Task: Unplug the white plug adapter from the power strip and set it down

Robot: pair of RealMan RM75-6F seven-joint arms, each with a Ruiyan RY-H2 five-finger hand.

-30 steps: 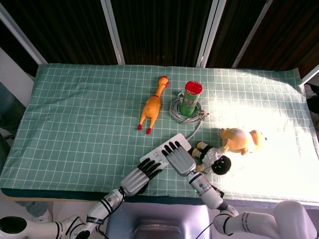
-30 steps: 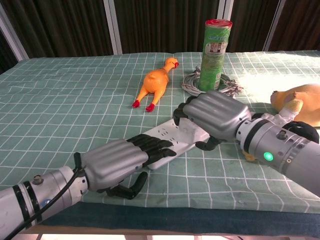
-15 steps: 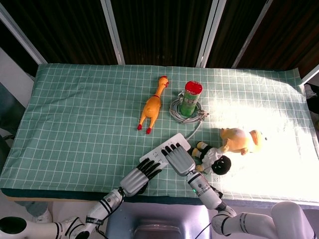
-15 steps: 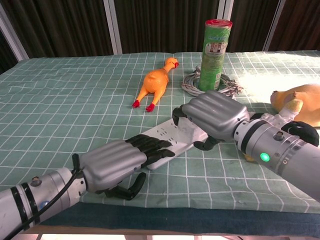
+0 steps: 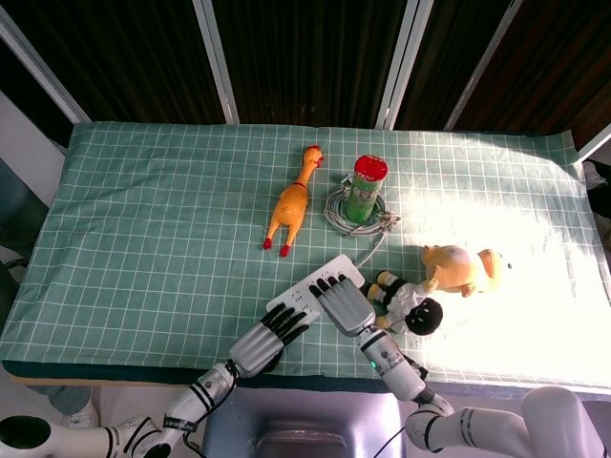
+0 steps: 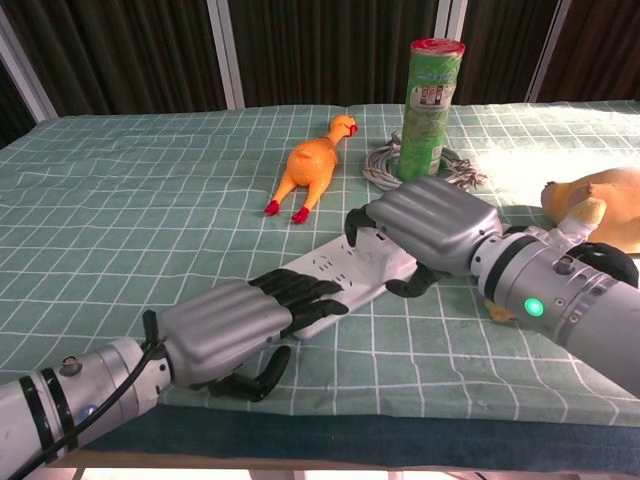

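The power strip (image 5: 315, 291) lies flat on the counter (image 5: 143, 219), near its front edge and a little right of centre. Its long axis runs on a diagonal: the near end points toward my left side and the front edge, the far end points away toward the green can (image 5: 365, 188), where its grey cord (image 5: 374, 246) leaves and joins a coil around the can's base.

My left hand (image 6: 235, 320) lies palm down on the near end of the strip, its dark fingers (image 6: 300, 290) stretched out flat along the white top and touching it, the thumb curled below at the cloth. It grips nothing that I can see; it rests on the strip.

My right hand (image 6: 430, 225) arches over the far end of the strip, fingers curled down over its top and far edge, thumb tucked under on the near side. The white plug adapter is hidden beneath this hand in both views, so I cannot tell whether my fingers are closed around it or only pressing on the strip.

Beyond the strip a rubber chicken (image 5: 289, 203) lies on the cloth, head pointing away from me. To my right sit a small doll (image 5: 409, 303) and a yellow plush toy (image 5: 460, 267).
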